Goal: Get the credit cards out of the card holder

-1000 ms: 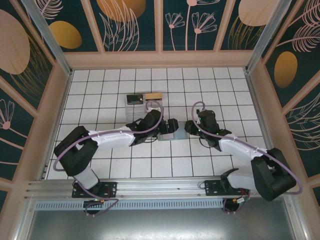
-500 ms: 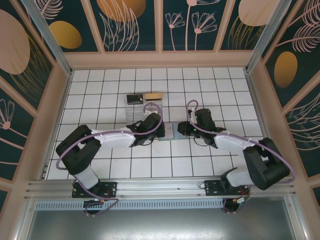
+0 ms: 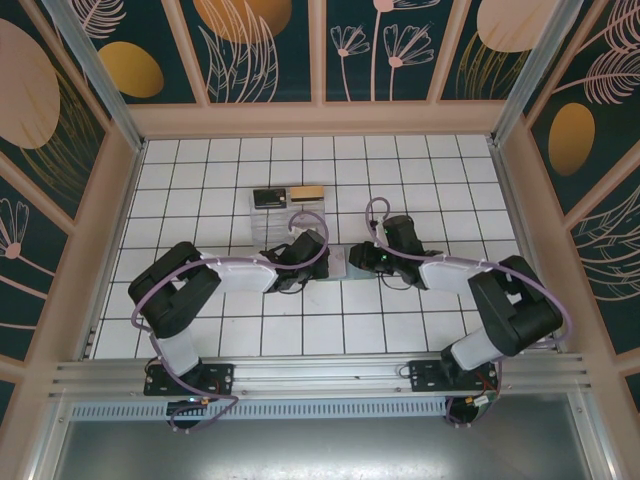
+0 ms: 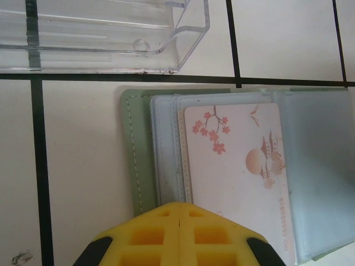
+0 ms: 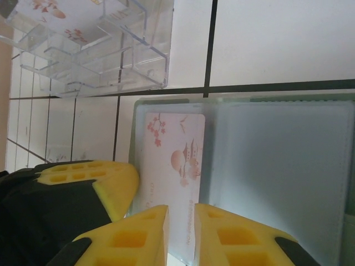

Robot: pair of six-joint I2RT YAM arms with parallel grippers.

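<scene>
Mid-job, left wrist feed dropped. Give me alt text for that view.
The left gripper, yellow and shut, sits at the bottom centre over the open green card holder, whose clear sleeve holds a credit card printed with pink blossoms and a pagoda. A clear plastic box lies beyond on the white tiled table.

Grey-green card holder [image 4: 136, 160], pink-blossom credit card [image 4: 233, 177], yellow left tool [image 4: 178, 227]
</scene>
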